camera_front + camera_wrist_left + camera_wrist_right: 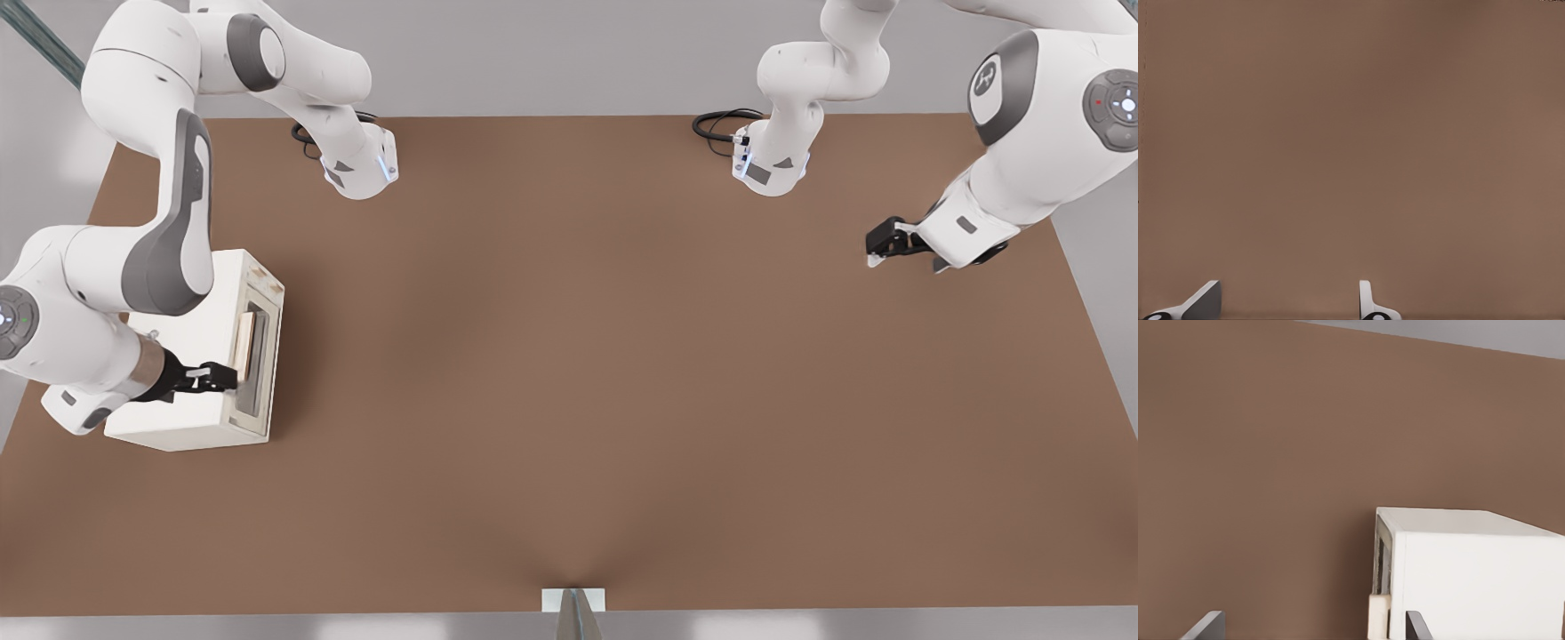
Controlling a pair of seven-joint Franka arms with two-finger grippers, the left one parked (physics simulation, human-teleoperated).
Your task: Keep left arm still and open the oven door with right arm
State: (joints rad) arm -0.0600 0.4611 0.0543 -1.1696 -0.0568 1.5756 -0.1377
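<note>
The cream-white oven (191, 391) sits at the front view's left on the brown table (578, 373). Its greyish door (260, 360) with a dark window faces the front view's right and lies close against the box. A pale tan bar handle (244, 338) runs along the door. My gripper (216, 377) reaches over the oven's top to the door's front, just beside the handle. In the right wrist view the oven (1478, 580), the door (1382, 563) and the handle (1378, 617) show. There the gripper (1315, 628) is open, with the handle close to one finger (1417, 628).
The parked arm's black gripper (889, 240) hangs over the table at the front view's right. Both arm bases (360, 169) (769, 164) stand at the far edge with black cables. A small white block (573, 600) sits at the near edge.
</note>
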